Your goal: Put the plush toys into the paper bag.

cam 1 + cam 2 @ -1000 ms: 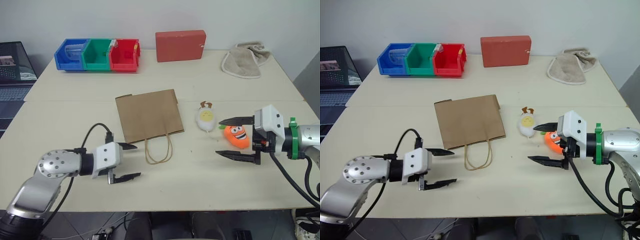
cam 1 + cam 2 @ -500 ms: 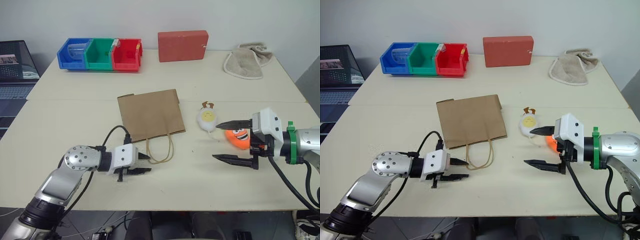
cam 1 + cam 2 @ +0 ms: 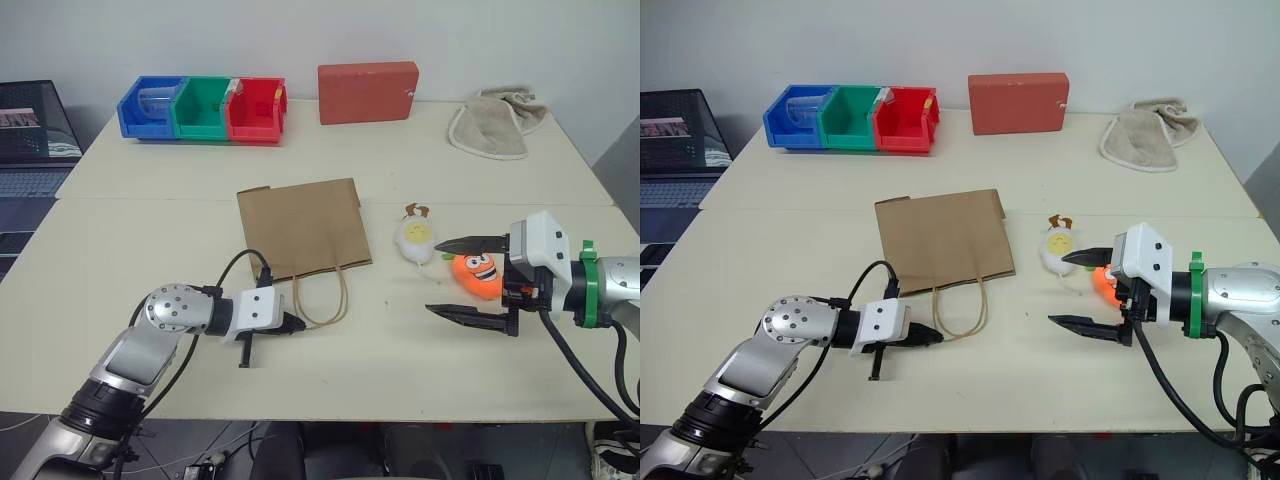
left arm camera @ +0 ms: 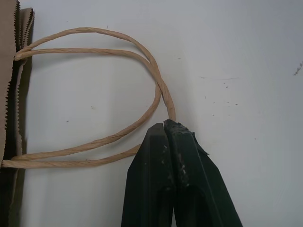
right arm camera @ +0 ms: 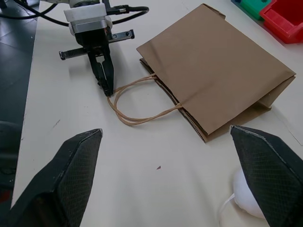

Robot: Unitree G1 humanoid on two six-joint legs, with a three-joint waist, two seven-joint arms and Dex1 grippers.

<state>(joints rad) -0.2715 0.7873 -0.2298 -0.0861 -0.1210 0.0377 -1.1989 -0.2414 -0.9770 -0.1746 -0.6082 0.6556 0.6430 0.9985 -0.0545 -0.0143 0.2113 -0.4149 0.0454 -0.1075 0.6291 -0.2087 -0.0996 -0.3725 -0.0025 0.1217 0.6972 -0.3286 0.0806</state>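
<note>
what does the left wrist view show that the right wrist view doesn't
Left wrist view alone: close up, the left pincer is shut at the outer bend of the paper bag's cord handles, and the bag mouth's sawtooth edge. Right wrist view alone: the whole paper bag lying flat, the white egg toy, the red bin, and the right pincer's wide-open fingers. Both: handles, left pincer, pale table.

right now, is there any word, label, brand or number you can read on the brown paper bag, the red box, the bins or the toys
No readable text.
Brown kraft paper bag: plain, no print.
Red rectangular box: no lettering visible.
Blue, green and red plastic bins: no labels visible.
Orange plush carrot and white plush egg: cartoon faces, no words.
Laptop screen: content too small to read.
</note>
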